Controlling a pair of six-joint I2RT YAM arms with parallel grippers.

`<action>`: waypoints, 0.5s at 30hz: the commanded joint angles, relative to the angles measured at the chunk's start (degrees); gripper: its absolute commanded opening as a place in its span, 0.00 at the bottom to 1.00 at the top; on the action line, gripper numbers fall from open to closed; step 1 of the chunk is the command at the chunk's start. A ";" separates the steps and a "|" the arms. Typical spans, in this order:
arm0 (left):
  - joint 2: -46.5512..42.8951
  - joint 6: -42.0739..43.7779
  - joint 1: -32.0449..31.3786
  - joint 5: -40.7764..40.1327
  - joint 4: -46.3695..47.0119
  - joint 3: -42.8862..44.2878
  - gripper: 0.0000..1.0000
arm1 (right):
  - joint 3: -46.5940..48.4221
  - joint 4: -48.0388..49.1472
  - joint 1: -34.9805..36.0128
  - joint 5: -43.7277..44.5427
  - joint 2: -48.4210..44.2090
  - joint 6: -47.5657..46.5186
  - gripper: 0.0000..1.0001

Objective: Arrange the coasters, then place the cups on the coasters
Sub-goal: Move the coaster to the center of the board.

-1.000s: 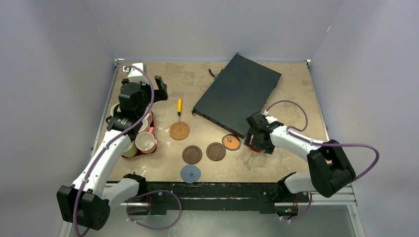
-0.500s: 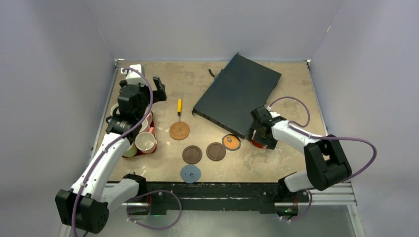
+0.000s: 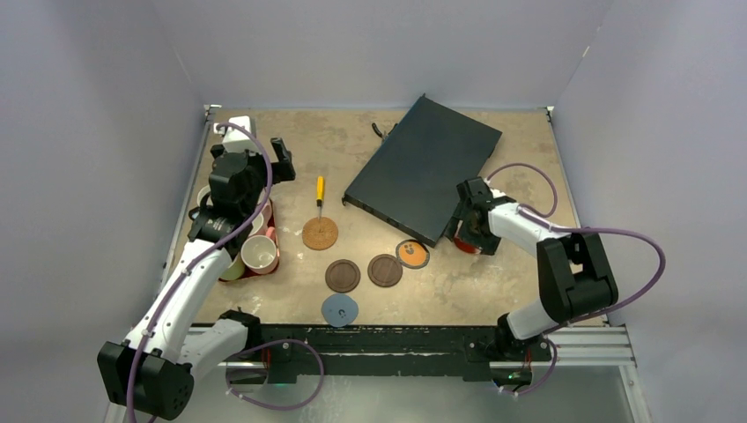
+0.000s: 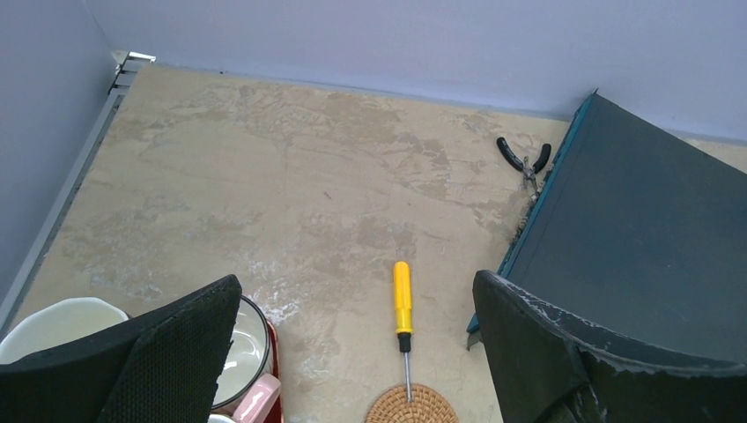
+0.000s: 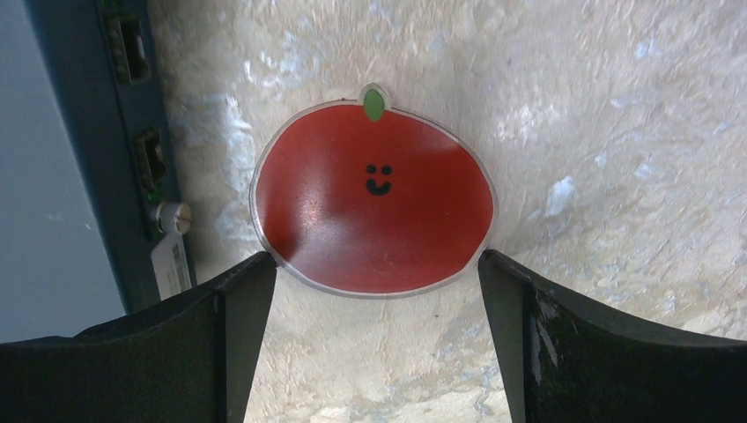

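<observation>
Near edge: we are noting the blue-grey coaster, then the dark brown coasters, orange coaster and cork coaster. Toward the right edge, the right gripper is moving the red coaster along the table, held between its widely spaced fingers, with the dark case crowding just beside. The left gripper, jaws spread, is hanging over the cups at the left edge.

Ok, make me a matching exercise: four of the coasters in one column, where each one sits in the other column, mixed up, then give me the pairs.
Column one
1. red coaster
2. cork coaster
3. blue-grey coaster
4. orange coaster

Column two
A. closest to the arm bases
B. at the tip of the yellow screwdriver
C. held between the right gripper's fingers
D. right next to a dark brown coaster

Pairs: 1-C, 2-B, 3-A, 4-D
</observation>
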 commanded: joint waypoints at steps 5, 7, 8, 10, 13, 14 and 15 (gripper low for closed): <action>-1.49 2.27 -0.50 -0.76 2.38 -0.20 0.99 | 0.53 1.99 -4.51 1.01 5.23 -4.01 0.88; -1.58 2.37 -0.50 -1.02 2.34 -0.18 0.99 | 1.29 2.42 -5.78 1.96 6.52 -4.93 0.88; -1.67 2.38 -0.53 -1.17 2.32 -0.24 0.99 | 1.92 2.46 -6.39 2.66 7.46 -5.43 0.88; -1.71 2.46 -0.50 -1.31 2.38 -0.25 0.99 | 2.77 2.82 -7.62 3.13 8.88 -6.37 0.88; -1.63 2.58 -0.50 -1.36 2.34 -0.25 0.99 | 3.89 4.17 -9.71 3.08 10.20 -7.77 0.88; -1.55 2.61 -0.49 -1.44 2.33 -0.25 0.99 | 4.41 4.53 -10.45 3.04 10.77 -8.33 0.88; -1.47 2.70 -0.50 -1.53 2.35 -0.20 0.99 | 5.00 4.84 -11.17 2.77 11.64 -8.97 0.88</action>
